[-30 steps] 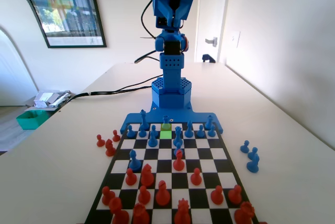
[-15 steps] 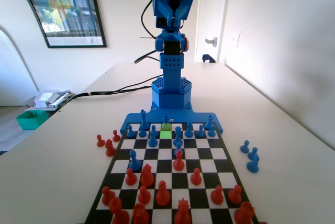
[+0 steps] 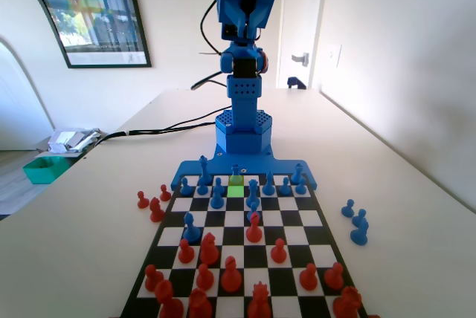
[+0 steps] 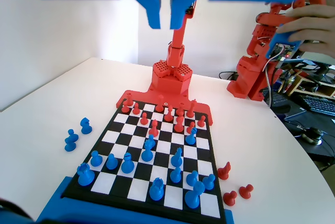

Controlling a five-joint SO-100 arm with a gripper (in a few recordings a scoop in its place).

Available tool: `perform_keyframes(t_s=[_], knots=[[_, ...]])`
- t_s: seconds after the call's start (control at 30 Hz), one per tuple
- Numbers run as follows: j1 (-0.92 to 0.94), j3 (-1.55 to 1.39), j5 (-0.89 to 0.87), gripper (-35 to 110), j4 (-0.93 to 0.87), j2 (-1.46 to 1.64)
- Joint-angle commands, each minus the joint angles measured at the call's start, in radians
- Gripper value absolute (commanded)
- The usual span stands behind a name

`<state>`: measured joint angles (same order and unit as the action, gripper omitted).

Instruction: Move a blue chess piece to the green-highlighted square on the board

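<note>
Red chess pieces [image 3: 231,273] crowd the board's near end in the fixed view. Three red ones [image 3: 154,205] stand on the table [image 3: 89,221] off the board's left edge. A framed picture [image 3: 89,10] hangs on the wall, and black cables [image 3: 160,128] trail across the table's far left part.

Home office: framed poster [image 3: 93,10], door [image 3: 297,28], desk w/ keyboard [image 4: 319,103].

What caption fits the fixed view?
Blue arm raised upright behind the board, blue pieces ranked around the empty green-highlighted square, red pieces nearest the camera.
</note>
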<state>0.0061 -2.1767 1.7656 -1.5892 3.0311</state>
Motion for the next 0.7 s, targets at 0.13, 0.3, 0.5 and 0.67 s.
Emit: perform_keyframes(t_s=[0.13,0.3,0.5,0.67], knots=[[0.012,0.0,0.011,5,0.012,0.023],[0.002,0.005,0.035,1,0.012,0.018],[-0.044,0.132,0.048,1,-0.003,-0.075],[-0.089,0.212,0.173,1,-0.069,-0.201]])
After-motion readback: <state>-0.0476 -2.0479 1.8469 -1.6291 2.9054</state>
